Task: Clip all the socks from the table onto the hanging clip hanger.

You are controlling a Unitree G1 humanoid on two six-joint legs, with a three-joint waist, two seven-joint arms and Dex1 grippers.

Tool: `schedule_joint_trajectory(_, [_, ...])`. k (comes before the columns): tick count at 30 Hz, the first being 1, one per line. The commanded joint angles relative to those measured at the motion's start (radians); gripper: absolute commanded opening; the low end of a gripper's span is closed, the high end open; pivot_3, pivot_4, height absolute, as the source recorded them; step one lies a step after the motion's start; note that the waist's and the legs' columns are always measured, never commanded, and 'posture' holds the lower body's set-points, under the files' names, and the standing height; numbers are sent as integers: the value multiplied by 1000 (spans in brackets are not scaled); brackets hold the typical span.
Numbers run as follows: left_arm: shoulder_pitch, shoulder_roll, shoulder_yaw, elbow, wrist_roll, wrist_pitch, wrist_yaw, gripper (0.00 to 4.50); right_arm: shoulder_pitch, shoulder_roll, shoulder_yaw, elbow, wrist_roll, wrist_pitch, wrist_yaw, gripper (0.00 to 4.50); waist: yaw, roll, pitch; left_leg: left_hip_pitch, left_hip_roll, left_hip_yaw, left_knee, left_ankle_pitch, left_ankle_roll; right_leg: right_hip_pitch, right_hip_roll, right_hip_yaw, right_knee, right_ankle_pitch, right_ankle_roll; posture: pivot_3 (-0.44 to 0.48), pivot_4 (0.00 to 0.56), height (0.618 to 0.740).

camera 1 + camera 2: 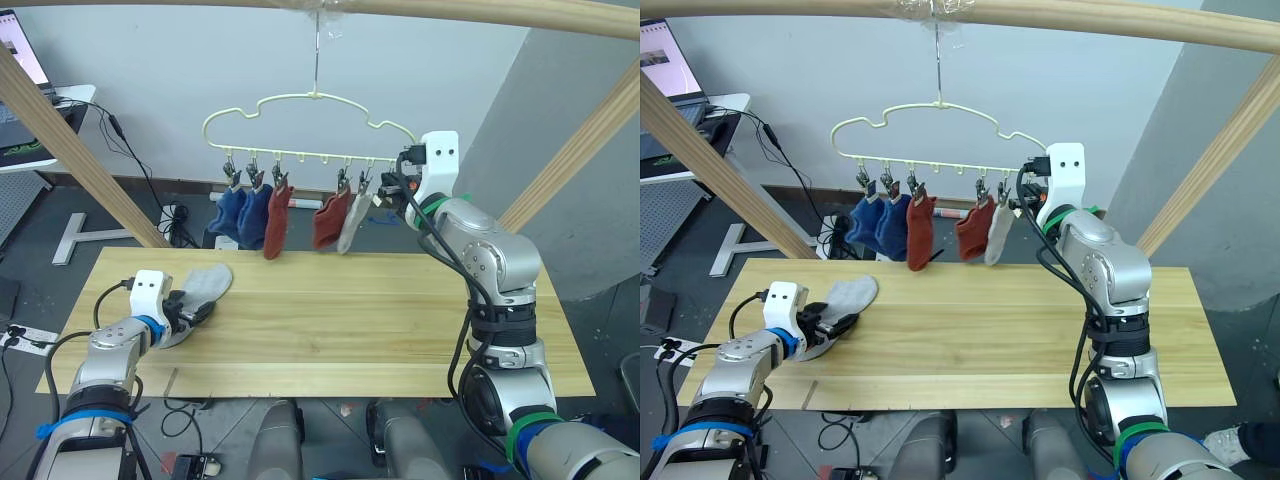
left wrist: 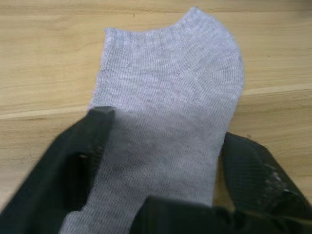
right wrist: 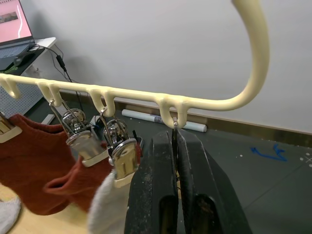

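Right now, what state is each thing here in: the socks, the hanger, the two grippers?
Blue socks: both clipped, hanging.
Red socks: both clipped, hanging.
Grey sock: clipped, hanging.
Last grey sock: flat on the table, between the left gripper's fingers.
Hanger: hanging from the rail; end clip empty.
Left gripper: open around the sock.
Right gripper: shut on the end clip.

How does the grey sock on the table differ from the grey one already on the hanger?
The grey sock on the table lies flat on the wood; the grey sock on the hanger dangles from a clip. The table one sits between the fingers of the left pincer; the hanging one is untouched, with the right pincer shut on the neighbouring clip. Both are short, light grey knit.
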Motion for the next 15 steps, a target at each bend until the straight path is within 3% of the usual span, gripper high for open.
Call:
schedule_joint_trajectory(1, [42,-18,13,-37,-37,58,-52,2666,8,5,-29,-37,17,11,-17,0,-2,0,0,0,0,0,0,0,0,0,0,0,0,0,0,-54,245,740])
schedule_joint_trajectory(10, [196,-128,-71,-518,-140,254,-138,13,-16,3,-83,1,63,62,-10,0,-1,0,0,0,-1,0,0,0,0,1,-2,0,-1,0,0,-57,241,740])
schedule_joint_trajectory(15, [201,-274,-140,-830,-223,387,-67,13,-96,21,-241,49,167,227,-62,0,1,0,0,-1,0,0,1,0,0,1,-2,-1,0,0,0,-70,240,740])
